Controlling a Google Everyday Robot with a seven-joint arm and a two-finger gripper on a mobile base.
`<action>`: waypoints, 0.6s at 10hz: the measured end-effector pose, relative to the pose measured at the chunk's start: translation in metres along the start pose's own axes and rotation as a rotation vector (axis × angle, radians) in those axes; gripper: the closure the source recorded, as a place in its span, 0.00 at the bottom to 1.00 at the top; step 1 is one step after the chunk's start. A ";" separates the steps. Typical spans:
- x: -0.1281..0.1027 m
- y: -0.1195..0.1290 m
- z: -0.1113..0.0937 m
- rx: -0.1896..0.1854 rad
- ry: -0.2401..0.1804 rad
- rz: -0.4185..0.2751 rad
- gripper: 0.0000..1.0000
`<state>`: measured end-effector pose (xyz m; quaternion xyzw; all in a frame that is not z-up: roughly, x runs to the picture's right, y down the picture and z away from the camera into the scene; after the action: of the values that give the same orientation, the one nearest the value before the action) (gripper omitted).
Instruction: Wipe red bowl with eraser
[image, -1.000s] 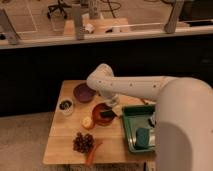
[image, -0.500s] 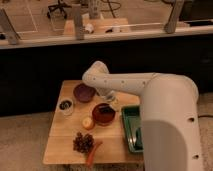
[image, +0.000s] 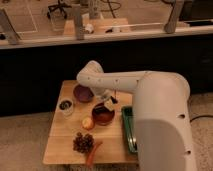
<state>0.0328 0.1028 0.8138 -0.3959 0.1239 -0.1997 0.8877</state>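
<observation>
Red bowl (image: 103, 114), a round orange-red shallow dish with a darker inside, sits on the wooden table (image: 60, 145) just right of the dark purple bowl (image: 83, 93), directly beneath the white arm's gripper (image: 107, 98); its fingers are closed, but the eraser cannot be told.

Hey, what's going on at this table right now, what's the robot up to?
A white robot arm reaches across a small wooden table, with its gripper low over the far rim of the red bowl. It seems to be at the wiping step, though the eraser itself can't be made out. Around the bowl sit a purple bowl, a small cup, an orange, grapes and a green tray.
</observation>
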 end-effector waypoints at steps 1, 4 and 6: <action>-0.002 0.004 0.000 0.000 -0.003 -0.013 1.00; -0.004 0.022 0.003 -0.009 -0.022 -0.051 1.00; 0.000 0.036 0.006 -0.013 -0.024 -0.066 1.00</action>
<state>0.0443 0.1289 0.7904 -0.4078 0.1017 -0.2232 0.8795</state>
